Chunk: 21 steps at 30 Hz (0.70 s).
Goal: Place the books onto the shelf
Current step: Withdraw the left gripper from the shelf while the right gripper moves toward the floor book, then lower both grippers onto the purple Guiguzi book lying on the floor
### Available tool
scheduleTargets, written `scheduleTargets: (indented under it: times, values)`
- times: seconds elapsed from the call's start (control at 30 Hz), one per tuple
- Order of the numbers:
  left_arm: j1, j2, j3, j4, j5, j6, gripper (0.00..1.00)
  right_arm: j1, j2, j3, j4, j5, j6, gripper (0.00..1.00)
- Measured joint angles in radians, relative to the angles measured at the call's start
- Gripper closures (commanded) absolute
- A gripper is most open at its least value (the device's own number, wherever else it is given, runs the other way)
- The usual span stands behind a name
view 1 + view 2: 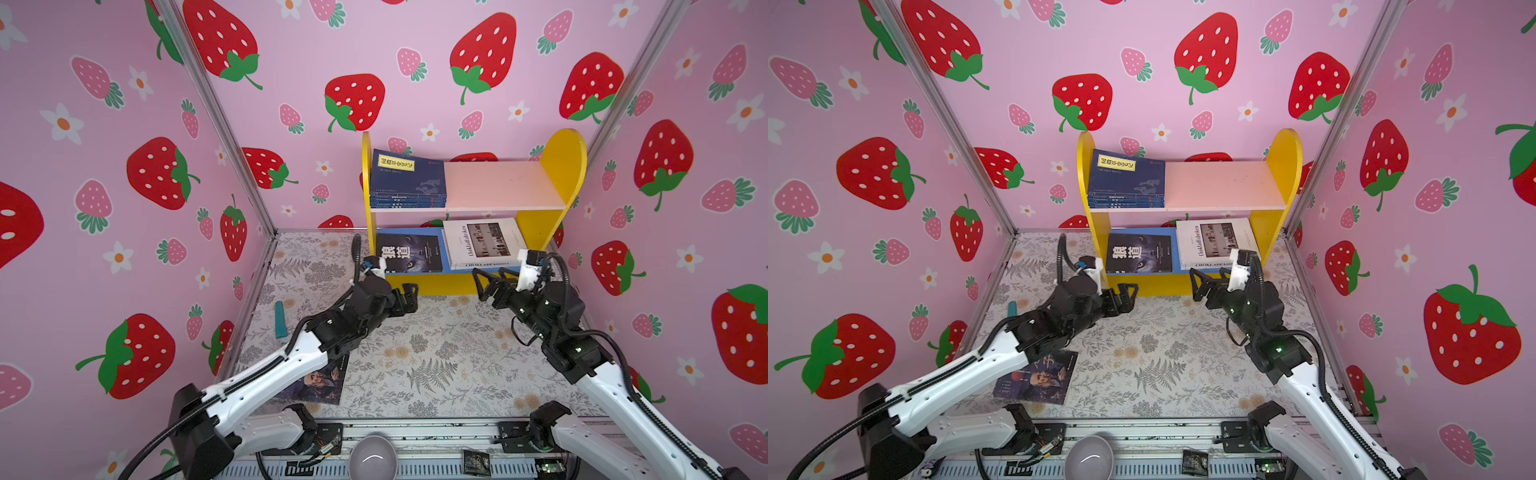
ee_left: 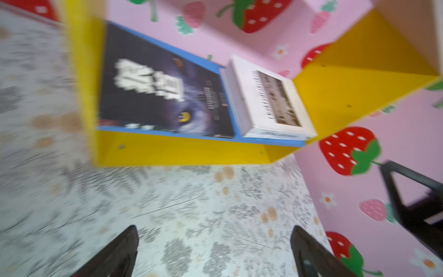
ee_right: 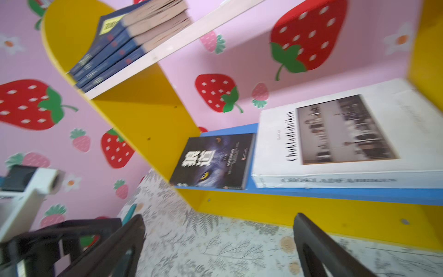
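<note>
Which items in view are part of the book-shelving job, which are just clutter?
Job: shelf; navy books, stacked on upper board; wolf-eye book and white Chokladfabriken book, lower board; portrait book, on the table, not yet shelved.
Lying about: teal stick on the table; grey bowl; black sachet.

Three pink walls printed with red strawberries and white flowers close in the space, meeting at silver metal corner posts at 11 and 1 o'clock. The floor, from centre to 6 o'clock, is pale cloth with grey ferns and tan blossoms under soft, even light.
</note>
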Motion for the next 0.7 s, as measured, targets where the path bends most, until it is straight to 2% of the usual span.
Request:
scheduleTargets:
  times: [0.17,0.33,0.53,0.7]
  values:
    - [0.183,-0.243,-0.251,-0.246,-0.077,-0.183,0.03,0.237,0.194,0.023,0.085,0.043,-0.069,0.03]
    - [0.278,-0.449,-0.317,-0.521,-0.097,-0.333,0.03,0.397,0.509,0.134,0.117,0.037,-0.141,0.03]
    - [0.312,-0.594,-0.317,-0.785,-0.097,-0.47,0.01,0.461,0.783,0.272,0.177,-0.021,-0.18,0.03]
    - [0.328,-0.6,-0.296,-0.879,-0.149,-0.538,0.01,0.483,0.949,0.406,0.209,-0.074,-0.219,0.03]
